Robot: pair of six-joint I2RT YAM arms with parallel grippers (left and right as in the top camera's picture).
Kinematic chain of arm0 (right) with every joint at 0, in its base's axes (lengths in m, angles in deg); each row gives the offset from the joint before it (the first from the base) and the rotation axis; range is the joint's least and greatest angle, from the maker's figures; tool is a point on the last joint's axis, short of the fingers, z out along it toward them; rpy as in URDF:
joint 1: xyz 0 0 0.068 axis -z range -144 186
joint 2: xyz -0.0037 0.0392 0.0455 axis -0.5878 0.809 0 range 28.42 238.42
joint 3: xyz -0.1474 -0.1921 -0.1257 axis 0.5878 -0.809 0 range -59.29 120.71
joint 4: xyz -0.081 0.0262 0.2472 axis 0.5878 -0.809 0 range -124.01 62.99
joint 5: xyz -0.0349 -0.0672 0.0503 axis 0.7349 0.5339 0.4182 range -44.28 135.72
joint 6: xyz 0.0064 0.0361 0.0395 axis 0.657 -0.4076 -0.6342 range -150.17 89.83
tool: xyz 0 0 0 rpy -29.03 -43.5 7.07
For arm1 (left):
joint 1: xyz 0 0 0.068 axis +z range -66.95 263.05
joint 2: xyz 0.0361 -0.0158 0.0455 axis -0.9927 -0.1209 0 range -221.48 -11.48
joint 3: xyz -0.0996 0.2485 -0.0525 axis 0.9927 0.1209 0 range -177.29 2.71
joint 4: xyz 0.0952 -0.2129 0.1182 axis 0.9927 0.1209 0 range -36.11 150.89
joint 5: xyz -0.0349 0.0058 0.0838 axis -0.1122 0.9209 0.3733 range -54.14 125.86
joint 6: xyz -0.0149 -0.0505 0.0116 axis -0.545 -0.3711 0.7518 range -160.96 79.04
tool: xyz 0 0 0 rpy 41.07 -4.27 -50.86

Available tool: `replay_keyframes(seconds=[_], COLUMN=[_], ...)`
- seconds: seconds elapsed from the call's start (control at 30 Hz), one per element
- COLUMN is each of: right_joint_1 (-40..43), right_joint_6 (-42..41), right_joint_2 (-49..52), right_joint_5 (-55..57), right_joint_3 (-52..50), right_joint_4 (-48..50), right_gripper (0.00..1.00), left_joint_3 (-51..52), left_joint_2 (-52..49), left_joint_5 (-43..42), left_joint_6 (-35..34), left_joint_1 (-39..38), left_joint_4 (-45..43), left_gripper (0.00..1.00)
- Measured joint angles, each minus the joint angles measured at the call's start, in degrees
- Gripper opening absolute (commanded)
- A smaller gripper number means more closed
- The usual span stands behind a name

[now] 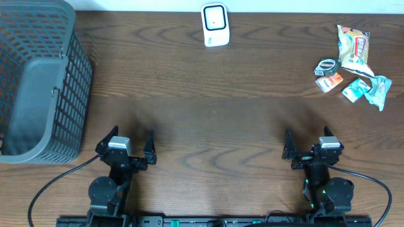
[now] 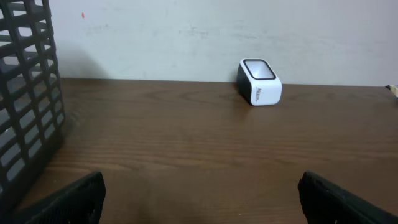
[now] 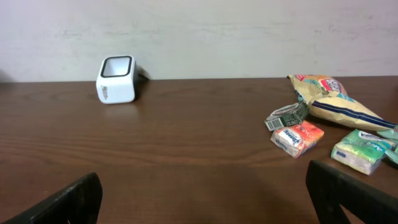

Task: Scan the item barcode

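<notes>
Left gripper spread, grey basket beside

Dark wood-grain table. White barcode scanner at far edge; grey mesh basket well left of it; snack bag and small packets to its right

Mock shop checkout in a lab, I'd say: white boxy barcode scanner, grey plastic mesh basket, dark wooden table.
</notes>
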Motion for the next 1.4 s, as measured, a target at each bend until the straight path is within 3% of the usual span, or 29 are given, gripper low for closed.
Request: replay_keyframes(seconds=[0.37, 1.4], right_joint_1=[0.0, 0.0], right_joint_6=[0.0, 0.0], right_joint_2=[0.0, 0.0], right_joint_5=[0.0, 0.0], right_joint_3=[0.0, 0.0], right_joint_4=[0.0, 0.0], right_gripper=[0.99, 0.99], left_joint_3=[0.0, 0.0], left_joint_2=[0.0, 0.0], left_joint_5=[0.0, 0.0], left_joint_6=[-2.3, -0.7], left_joint_1=[0.0, 0.0], left_joint_4=[0.1, 0.1], left_gripper=[0.98, 0.98])
